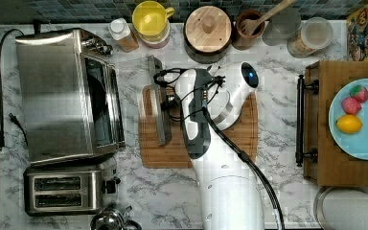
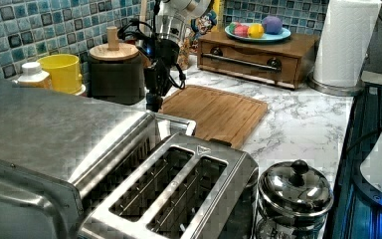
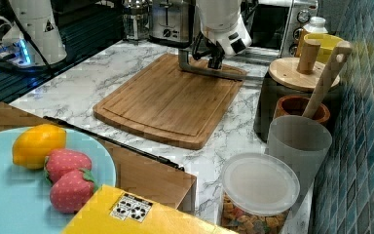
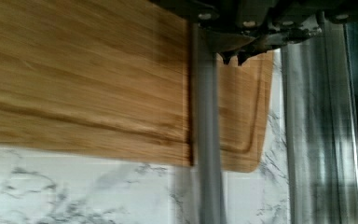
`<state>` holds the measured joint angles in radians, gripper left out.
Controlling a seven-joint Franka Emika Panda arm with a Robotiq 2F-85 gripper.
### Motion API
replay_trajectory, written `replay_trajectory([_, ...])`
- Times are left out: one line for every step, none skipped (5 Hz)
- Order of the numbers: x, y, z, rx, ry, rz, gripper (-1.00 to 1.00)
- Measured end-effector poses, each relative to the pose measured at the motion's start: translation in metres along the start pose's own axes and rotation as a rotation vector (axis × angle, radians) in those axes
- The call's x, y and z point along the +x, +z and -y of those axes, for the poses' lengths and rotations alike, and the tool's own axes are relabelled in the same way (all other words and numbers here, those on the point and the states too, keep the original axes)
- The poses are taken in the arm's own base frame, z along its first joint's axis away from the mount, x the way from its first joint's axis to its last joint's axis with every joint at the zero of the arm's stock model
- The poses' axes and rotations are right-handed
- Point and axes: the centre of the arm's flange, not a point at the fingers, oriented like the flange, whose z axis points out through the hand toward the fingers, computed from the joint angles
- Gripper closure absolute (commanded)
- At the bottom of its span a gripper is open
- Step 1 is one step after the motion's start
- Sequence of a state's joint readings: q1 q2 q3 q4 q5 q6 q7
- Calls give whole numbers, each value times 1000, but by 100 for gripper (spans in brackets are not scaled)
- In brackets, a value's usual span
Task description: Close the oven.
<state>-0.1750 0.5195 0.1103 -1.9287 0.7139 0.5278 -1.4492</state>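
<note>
The oven [image 1: 57,96], a boxy brushed-steel toaster oven, stands on the marble desk [image 1: 278,182] with its glass door [image 1: 134,96] dropped open and lying flat toward the end effector [image 1: 165,103]; the door's metal bar handle [image 1: 157,108] rests over the edge of the wooden cutting board [image 1: 220,143] and sits directly at the end effector, which hangs over the bar at the tip of the white arm; whether its fingers are released or clenched on the bar cannot be told; in the wrist view the handle [image 4: 207,140] runs as a grey bar across the board [image 4: 84,79], passing right under the end effector, with the steel door frame [image 4: 317,130] just beyond it; past the oven in the top view, well apart from the end effector, a two-slot toaster [image 1: 64,189] stands on the desk; behind the end effector along the tiled wall are a yellow cup [image 1: 151,21] and a dark canister with a wooden lid [image 1: 208,29]; far on the other side, beyond the board, a wooden drawer box [image 1: 338,124] carries a blue plate [image 1: 364,139] of toy fruit.
</note>
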Motion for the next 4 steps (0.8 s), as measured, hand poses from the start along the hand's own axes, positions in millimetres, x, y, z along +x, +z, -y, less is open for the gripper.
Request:
replay_trajectory([2, 2, -1, 7, 3, -6, 100])
replay_trajectory([3, 3, -4, 25, 7, 13, 100])
replay_trajectory([10, 5, -11, 70, 10, 47, 100])
replay_trajectory([15, 9, -21, 119, 15, 83, 100])
